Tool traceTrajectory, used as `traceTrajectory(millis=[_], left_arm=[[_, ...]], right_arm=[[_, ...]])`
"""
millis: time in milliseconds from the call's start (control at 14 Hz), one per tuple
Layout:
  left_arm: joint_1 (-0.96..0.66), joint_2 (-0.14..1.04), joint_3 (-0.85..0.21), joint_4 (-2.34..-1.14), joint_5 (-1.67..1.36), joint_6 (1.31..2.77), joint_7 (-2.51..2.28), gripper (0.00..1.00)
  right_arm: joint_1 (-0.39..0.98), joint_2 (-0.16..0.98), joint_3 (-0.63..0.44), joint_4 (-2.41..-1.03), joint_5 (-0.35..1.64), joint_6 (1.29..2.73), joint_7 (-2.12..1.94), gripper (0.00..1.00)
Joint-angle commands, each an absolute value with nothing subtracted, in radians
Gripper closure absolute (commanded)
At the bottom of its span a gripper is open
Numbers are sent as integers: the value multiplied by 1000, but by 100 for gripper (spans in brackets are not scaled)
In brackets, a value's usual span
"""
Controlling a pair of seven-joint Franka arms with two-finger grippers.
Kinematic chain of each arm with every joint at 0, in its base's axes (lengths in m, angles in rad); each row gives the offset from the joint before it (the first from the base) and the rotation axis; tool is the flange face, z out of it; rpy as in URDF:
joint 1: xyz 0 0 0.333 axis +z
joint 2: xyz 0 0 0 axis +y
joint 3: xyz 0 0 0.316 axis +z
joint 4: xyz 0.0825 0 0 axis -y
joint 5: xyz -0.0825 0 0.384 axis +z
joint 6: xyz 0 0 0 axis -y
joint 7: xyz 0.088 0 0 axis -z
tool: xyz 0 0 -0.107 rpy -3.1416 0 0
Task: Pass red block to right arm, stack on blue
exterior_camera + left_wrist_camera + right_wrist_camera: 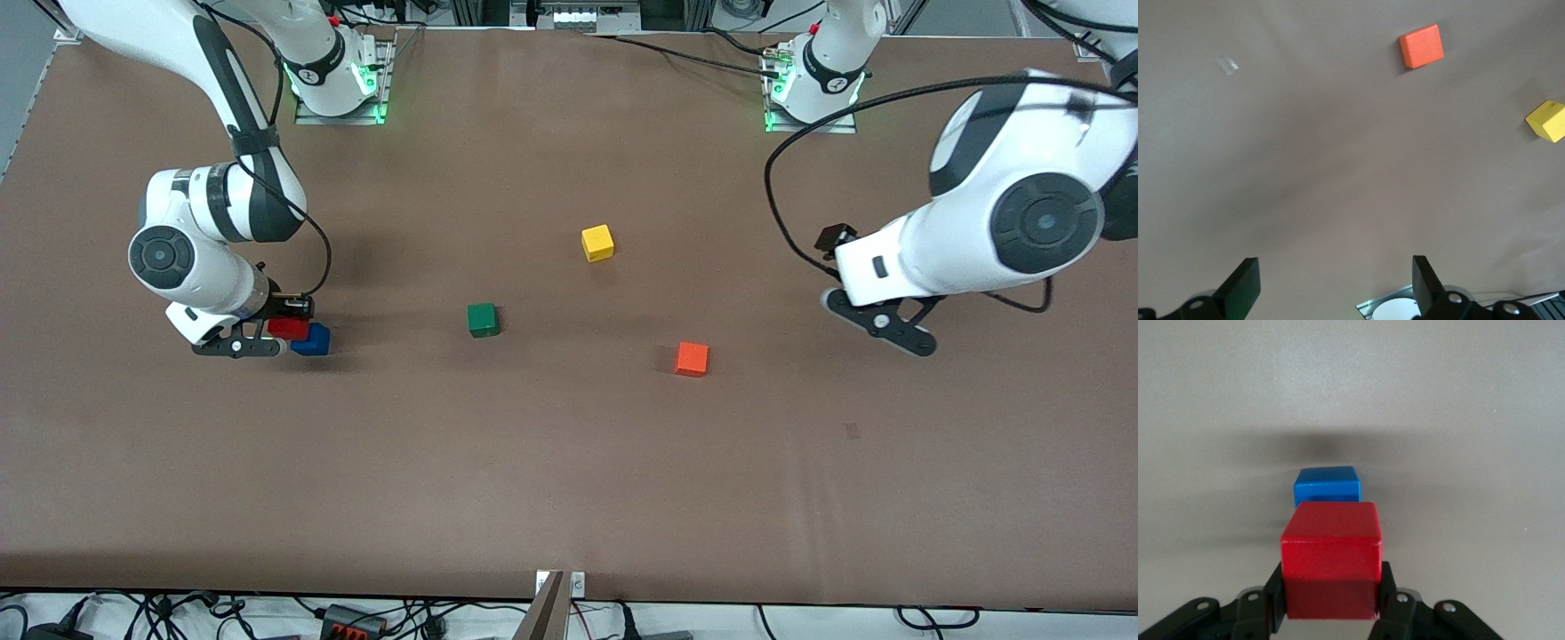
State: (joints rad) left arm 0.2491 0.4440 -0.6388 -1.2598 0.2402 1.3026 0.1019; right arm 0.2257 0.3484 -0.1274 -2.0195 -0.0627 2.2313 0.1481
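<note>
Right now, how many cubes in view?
5. Red block in right gripper above blue cube; green cube, yellow cube, orange cube mid-table. None seem hidden.

We can't tell if red block (1330, 553) touches blue cube (1327, 485); red block hides part of blue cube.

A wide table (569, 498) covered in a plain matte brown surface fills nearly the whole front view, lit evenly from above with soft shadows. Along its nearer edge runs a pale strip of floor (800, 622) strewn with black cables (178, 613) and a power strip (356, 620). At the top edge, 2 metal mounting plates (342, 111) glow green, with grey framework above them
</note>
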Motion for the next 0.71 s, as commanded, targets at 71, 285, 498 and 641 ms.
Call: traceTrajectory(millis=[71, 285, 498, 641], left_arm=[[250, 395, -515, -1215, 246, 1354, 92, 0], [128, 255, -285, -1331, 139, 1471, 87, 0], [19, 152, -71, -1439, 25, 1486, 87, 0], [-18, 40, -11, -1564, -12, 1541, 60, 0]], right_arm=[[222, 360, -120, -2029, -63, 2263, 172, 100], [221, 360, -118, -2025, -63, 2263, 155, 100], [224, 364, -115, -2022, -64, 2260, 138, 100], [222, 367, -115, -2003, -64, 2250, 103, 100]])
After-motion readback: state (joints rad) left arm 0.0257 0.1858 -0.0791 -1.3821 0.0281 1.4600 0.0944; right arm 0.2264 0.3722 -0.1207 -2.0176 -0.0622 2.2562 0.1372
